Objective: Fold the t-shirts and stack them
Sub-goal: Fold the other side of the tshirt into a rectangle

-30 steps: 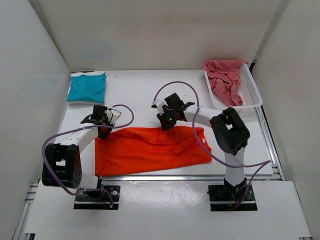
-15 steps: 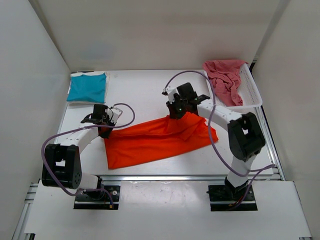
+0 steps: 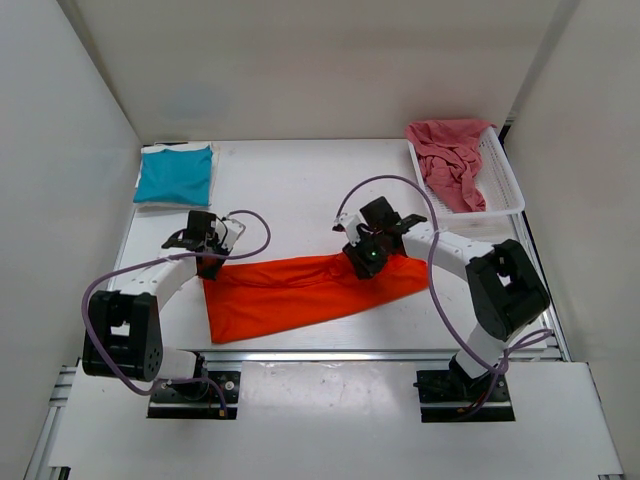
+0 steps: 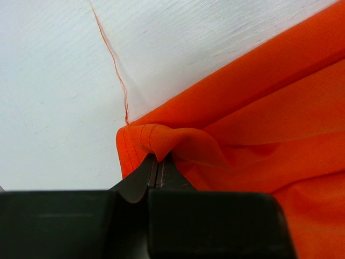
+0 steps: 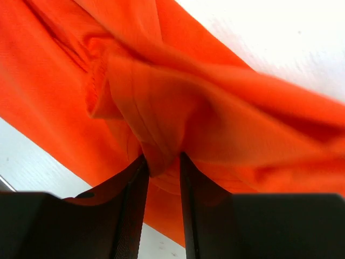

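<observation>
The orange shirt (image 3: 290, 290) lies stretched across the worktop (image 3: 290, 190) toward 6 o'clock, tilted so that its right end sits farther back. The left hand (image 3: 207, 264) is closed tight on the shirt's hemmed corner at 10 o'clock. The right hand (image 3: 368, 262) is part open over a bunched fold on the far edge at about 1 o'clock, its fingers (image 5: 135, 189) slightly apart with the fold's loose tip between them. A folded teal shirt (image 3: 175, 175) rests at the worktop's 10 o'clock. A pink-red shirt (image 3: 452, 155) is heaped in the basket (image 3: 505, 180) at 2 o'clock.
</observation>
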Tool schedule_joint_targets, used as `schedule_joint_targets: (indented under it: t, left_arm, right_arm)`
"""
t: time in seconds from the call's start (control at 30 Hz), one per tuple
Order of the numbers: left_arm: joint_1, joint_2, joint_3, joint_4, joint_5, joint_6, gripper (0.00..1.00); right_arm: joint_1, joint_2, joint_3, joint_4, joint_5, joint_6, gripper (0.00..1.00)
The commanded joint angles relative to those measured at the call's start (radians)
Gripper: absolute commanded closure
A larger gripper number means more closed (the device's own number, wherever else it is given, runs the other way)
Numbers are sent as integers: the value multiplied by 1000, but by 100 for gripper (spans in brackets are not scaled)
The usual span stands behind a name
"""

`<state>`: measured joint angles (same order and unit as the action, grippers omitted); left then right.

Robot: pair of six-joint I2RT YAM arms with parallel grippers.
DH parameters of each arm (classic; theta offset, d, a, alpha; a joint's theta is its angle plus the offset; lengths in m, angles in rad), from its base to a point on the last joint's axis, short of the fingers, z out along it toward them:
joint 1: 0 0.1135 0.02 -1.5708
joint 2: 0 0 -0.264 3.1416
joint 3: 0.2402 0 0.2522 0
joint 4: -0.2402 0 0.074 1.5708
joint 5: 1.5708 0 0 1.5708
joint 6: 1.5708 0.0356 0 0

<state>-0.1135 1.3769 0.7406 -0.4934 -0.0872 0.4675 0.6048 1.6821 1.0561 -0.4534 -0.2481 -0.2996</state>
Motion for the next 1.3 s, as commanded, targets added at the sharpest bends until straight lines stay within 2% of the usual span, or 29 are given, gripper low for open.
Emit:
schedule_joint_targets:
  t: [0.0,0.13,0.27,0.57,0.67,0.77,0.9,1.0,1.1,1.27]
  left_arm:
    - [-8,-47,-17,4,-11,8,100]
    - [-6,-55,-26,1,-3,7,100]
    - [-5,-58,-29,6,-14,5,100]
    - [-8,-59,-23,0,-14,7,100]
    - [-9,-59,-21,1,-19,10,100]
    - [-12,-59,-18,1,-13,7,100]
    - [-15,-73,-29,12,-19,2,100]
    - [-17,-76,-36,26,-9,-3,100]
    - [-22,-81,-47,45,-8,-10,100]
    - [-29,-88,-46,56,1,8,100]
  right_arm:
    - [-17,-50,19,-17,27,-39,66]
    - [-19,-71,22,-83,6,-55,67]
    - [-72,-96,39,-122,-60,-36,67]
    - [-88,-104,145,22,-112,55,58]
    - [-36,-21,224,93,-22,92,55]
    - [9,57,297,96,3,116,52]
    - [68,93,343,7,70,100,51]
    - [119,79,322,-48,148,122,50]
    - [182,54,266,-38,346,151,49]
    - [219,60,269,-64,459,260,41]
